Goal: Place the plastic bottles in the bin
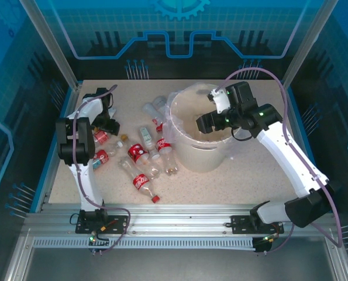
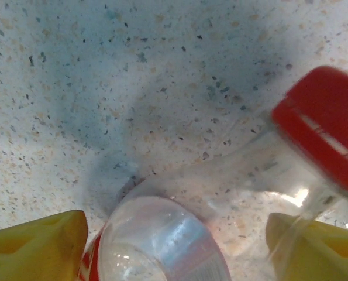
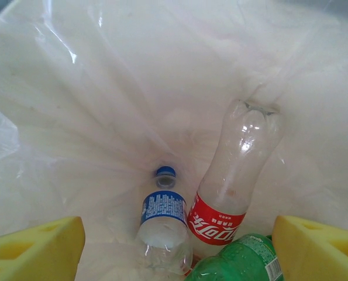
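Apart astride a bottle (image 2: 156,246), the left jaws may snag its red-capped neighbour (image 2: 323,134) too and skid both; the right jaws stand apart

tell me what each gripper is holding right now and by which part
The right gripper holds nothing, open over the bin. The left gripper straddles the body of a clear bottle on the table; whether it grips cannot be told.

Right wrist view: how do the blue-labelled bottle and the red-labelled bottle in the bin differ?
The blue-labelled bottle looks shorter than the red-labelled bottle. The blue-labelled bottle lies straight up the picture; the red-labelled bottle slants right. Both are clear plastic, lying on the bag liner.
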